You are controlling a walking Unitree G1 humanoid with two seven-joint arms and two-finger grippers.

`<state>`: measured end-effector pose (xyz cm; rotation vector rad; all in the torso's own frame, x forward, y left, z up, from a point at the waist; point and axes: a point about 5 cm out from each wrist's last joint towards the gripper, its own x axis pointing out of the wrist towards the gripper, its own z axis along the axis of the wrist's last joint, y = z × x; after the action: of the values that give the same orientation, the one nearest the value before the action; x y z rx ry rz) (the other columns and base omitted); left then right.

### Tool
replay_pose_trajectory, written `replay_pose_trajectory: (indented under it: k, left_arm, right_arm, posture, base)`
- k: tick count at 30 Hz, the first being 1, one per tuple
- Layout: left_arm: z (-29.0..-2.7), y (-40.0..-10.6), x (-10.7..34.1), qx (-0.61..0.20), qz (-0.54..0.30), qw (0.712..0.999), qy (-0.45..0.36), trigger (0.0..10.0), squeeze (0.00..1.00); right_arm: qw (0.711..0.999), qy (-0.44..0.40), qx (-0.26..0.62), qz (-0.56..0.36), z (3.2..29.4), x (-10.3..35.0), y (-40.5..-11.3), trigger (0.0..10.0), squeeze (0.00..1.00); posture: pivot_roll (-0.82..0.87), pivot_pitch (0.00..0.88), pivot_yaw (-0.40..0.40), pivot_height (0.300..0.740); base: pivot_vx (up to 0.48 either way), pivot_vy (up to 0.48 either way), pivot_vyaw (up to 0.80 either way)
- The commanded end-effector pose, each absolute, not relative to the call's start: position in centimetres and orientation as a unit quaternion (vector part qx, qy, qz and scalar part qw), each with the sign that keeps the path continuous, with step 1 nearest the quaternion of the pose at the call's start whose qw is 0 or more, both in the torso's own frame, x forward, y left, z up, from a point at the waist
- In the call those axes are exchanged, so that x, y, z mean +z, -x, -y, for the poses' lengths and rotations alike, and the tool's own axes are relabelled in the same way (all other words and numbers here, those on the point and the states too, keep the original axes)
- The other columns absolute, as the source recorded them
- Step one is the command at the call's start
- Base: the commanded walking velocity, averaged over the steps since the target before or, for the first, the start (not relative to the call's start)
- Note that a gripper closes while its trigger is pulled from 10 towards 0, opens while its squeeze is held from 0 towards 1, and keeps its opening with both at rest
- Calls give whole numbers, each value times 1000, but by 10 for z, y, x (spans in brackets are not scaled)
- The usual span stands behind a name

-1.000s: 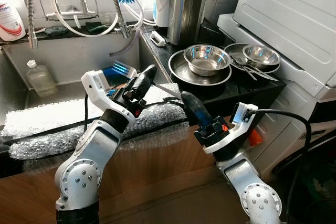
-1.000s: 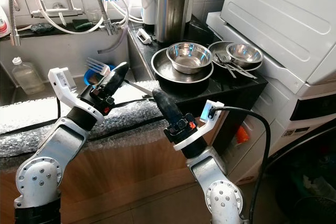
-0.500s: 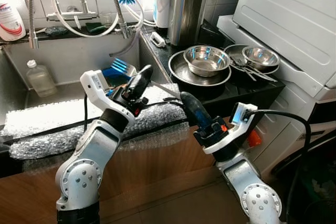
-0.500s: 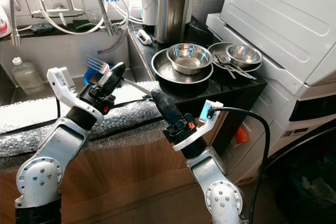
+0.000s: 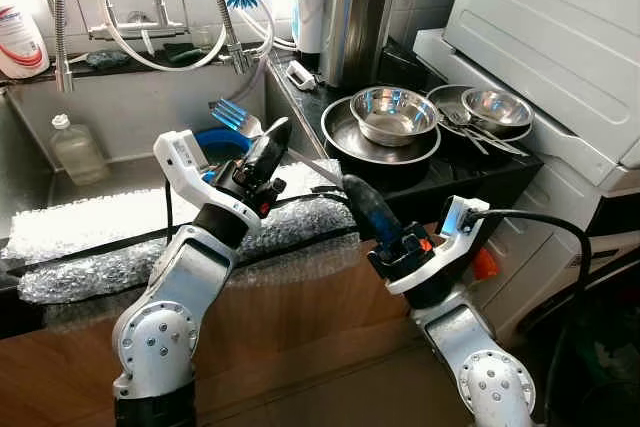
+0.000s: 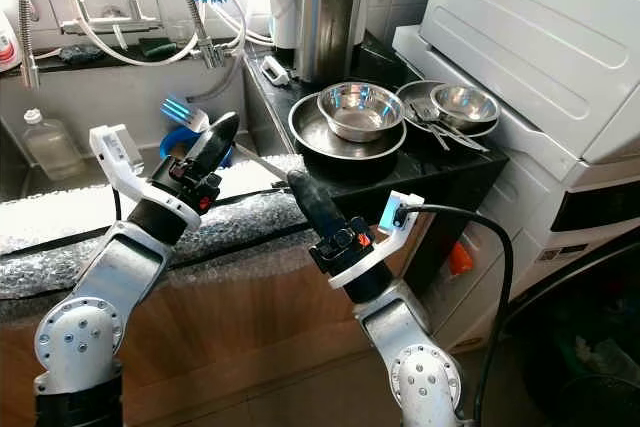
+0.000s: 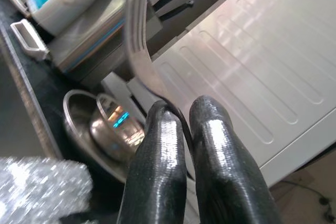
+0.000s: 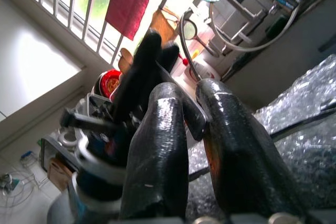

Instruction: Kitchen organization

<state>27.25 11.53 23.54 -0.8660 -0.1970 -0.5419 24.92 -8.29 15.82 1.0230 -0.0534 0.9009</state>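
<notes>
Left eye view: the left tool (image 5: 272, 139) is raised over the bubble-wrap strip (image 5: 150, 247) that lines the table's front edge, beside the sink (image 5: 120, 117). Its fingers are pressed together on a fork (image 5: 232, 117). The fork's long axis slants from the handle end (image 5: 305, 167), low toward the black table (image 5: 470, 172), up to the tines, which point toward the tap hoses. The left forearm angles up from a bent elbow. The right tool (image 5: 358, 194) is lifted over the table edge, near the handle end, fingers closed together. Open room lies between the two arms; the stacked steel bowls (image 5: 392, 112) stand well apart behind.

Right eye view: the tines (image 6: 178, 113) sit in front of a blue bowl (image 6: 170, 142) in the sink.

Left wrist view: the fingers (image 7: 163, 145) pinch the fork's shaft (image 7: 137, 51), which runs straight out beyond them.

Right wrist view: the fingers (image 8: 157, 145) lie nearly touching, with a dark strip of the fork's handle between them; whether they clamp it I cannot tell.
</notes>
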Motion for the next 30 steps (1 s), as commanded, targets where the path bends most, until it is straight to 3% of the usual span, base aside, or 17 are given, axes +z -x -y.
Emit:
replay_pose_trajectory:
  k: [1,13,18,19,22,23,24,25,27,28,30]
  left_arm:
    - [-129,-278,230,-212,93,877,421,0,0]
    - [-141,-282,238,-175,119,869,447,0,0]
    - [-154,-287,244,-133,141,876,441,0,0]
    - [-158,-288,245,-115,150,881,434,0,0]
    - [-168,-290,250,-70,177,888,420,0,0]
    - [-172,-291,251,-54,184,887,419,2353,0]
    - [-176,-291,253,-40,192,888,416,6941,0]
    - [-178,-291,254,-30,197,891,408,10000,0]
    - [-182,-290,258,-12,209,903,376,10000,0]
    - [-183,-289,264,-5,222,914,339,10000,0]
    - [-181,-287,275,-2,245,931,270,10000,0]
  right_arm:
    - [776,-467,422,43,86,165,-248,10000,1000]
    - [778,-463,422,41,87,163,-248,10000,1000]
    - [793,-447,412,37,89,161,-250,10000,1000]
    - [804,-438,401,35,91,159,-252,10000,0]
    - [810,-433,393,37,92,159,-253,10000,0]
    - [812,-432,392,38,93,159,-254,10000,0]
    - [814,-429,390,40,95,159,-255,10000,0]
    - [818,-425,386,41,96,159,-256,10000,0]
    - [836,-402,371,40,100,158,-259,10000,0]
    - [875,-336,346,42,102,156,-264,10000,0]
    - [926,-231,292,59,107,158,-273,10000,0]
  posture:
    - [-33,0,-75,727]
    - [-32,0,-74,727]
    - [-33,0,-74,727]
    - [-33,0,-74,727]
    - [-36,0,-73,727]
    - [-36,0,-73,727]
    - [-36,0,-73,727]
    - [-39,0,-73,727]
    - [-34,0,-75,727]
    - [-36,0,-76,727]
    - [-37,0,-76,727]
  base:
    - [0,0,0]
    - [0,0,0]
    - [0,0,0]
    - [0,0,0]
    - [0,0,0]
    - [0,0,0]
    - [0,0,0]
    - [0,0,0]
    - [0,0,0]
    - [0,0,0]
    - [0,0,0]
